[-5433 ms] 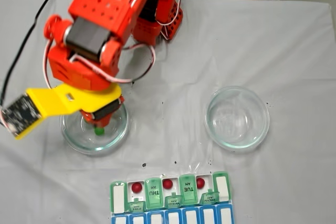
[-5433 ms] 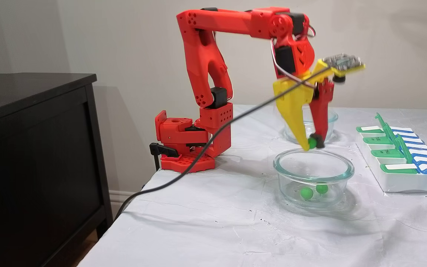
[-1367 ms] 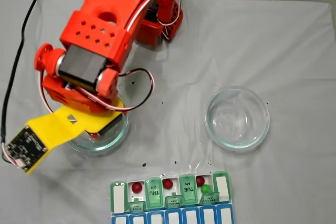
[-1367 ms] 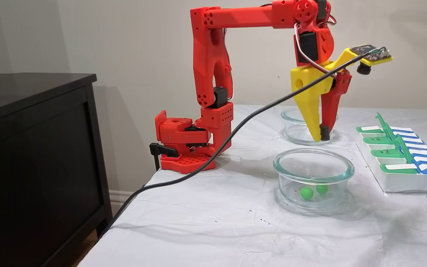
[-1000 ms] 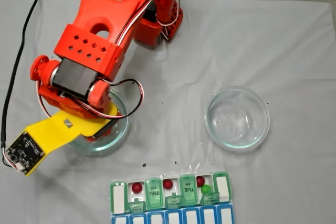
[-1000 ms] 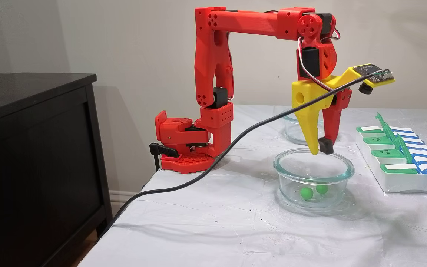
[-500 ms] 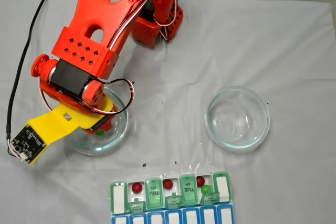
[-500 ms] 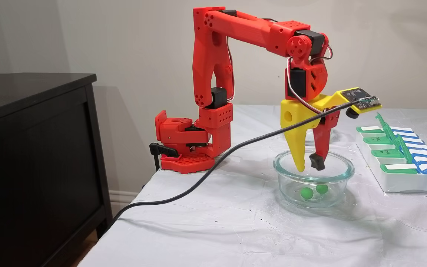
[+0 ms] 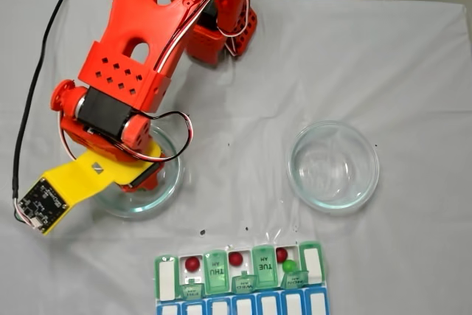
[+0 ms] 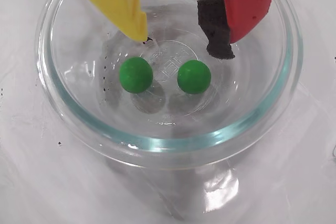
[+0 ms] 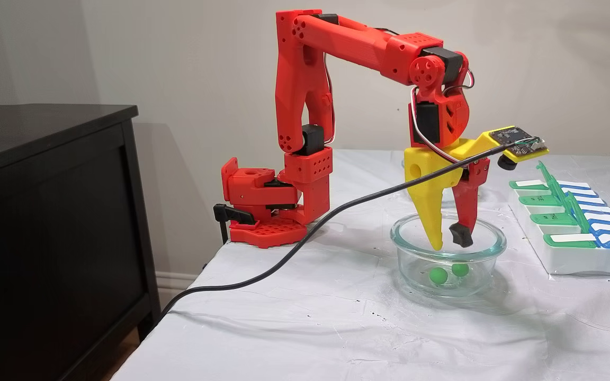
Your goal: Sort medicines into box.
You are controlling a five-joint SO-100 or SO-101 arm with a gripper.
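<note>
Now lower than before, spread fingers [image 10: 142,22] empty inside the glass bowl [image 10: 173,142], above two green balls [image 10: 136,75]

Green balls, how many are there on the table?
3. Two green balls lie side by side in the glass bowl under the open gripper: one and another. A third sits in the pill box. None seem hidden.

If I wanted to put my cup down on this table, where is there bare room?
Bare cloth lies between the two glass bowls, and along the table's near edge in the side fixed view. It is crowded where the hand hangs in the bowl, and by the pill organizer.
</note>
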